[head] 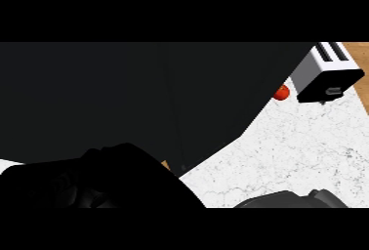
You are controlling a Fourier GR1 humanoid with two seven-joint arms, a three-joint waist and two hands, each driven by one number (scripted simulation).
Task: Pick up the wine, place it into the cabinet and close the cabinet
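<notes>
A large black cabinet (144, 97) fills the upper left and middle of the head view; it is too dark to make out its door or inside. No wine bottle shows anywhere. My left hand (79, 188) is a dark mass at the lower left, right against the cabinet's lower edge. What it holds, if anything, is hidden in the dark. At the bottom edge, right of centre, a dark grey part of my right hand or wrist (288, 199) lies low over the counter.
The white marble counter (288, 146) spreads across the lower right. A white and black toaster (328, 73) stands at the back right, with a small red round thing (282, 92) beside it. A thin wooden sliver (167, 166) shows under the cabinet.
</notes>
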